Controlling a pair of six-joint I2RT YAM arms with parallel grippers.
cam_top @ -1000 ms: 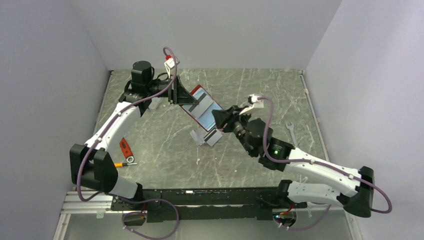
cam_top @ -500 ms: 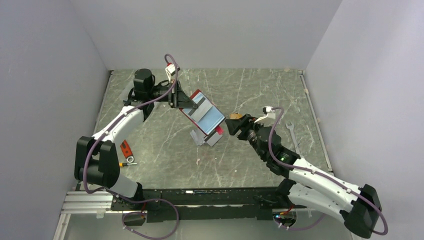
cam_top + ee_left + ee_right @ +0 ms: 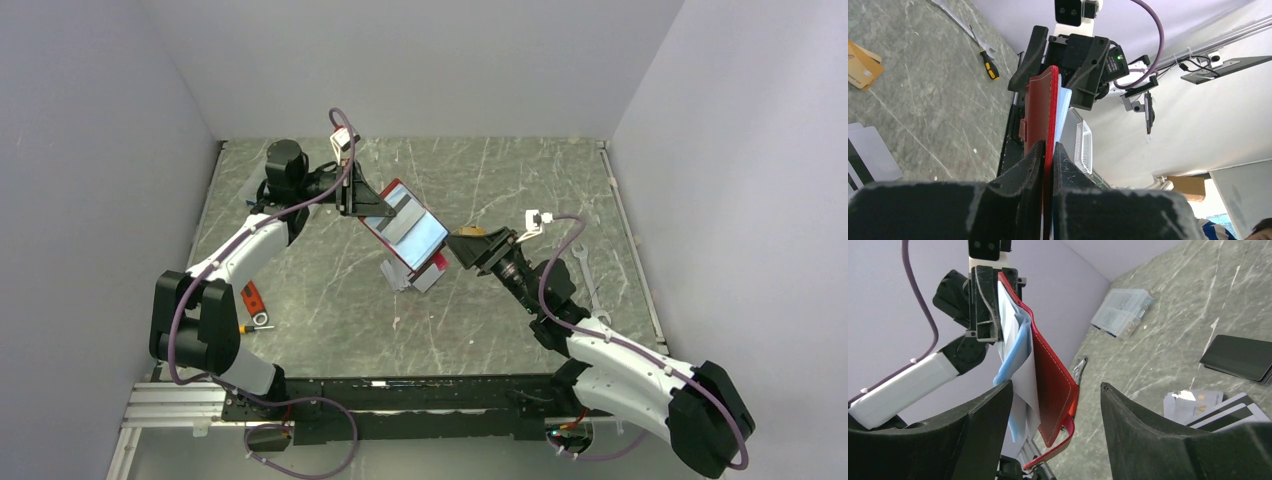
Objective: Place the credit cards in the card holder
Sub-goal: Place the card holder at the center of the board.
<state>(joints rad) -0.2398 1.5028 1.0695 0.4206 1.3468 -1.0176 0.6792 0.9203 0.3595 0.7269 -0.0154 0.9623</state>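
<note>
The left hand point(image 3: 1049, 147) is pinched tight on the edge of the red card holder point(image 3: 405, 228) and holds it up in the air over the middle of the counter point(image 3: 500, 320). The right hand point(image 3: 458, 247) is just beside the holder at 4 o'clock, fingers apart, holding nothing. The credit cards point(image 3: 412, 275) lie on the counter at the holder's 6 o'clock
</note>
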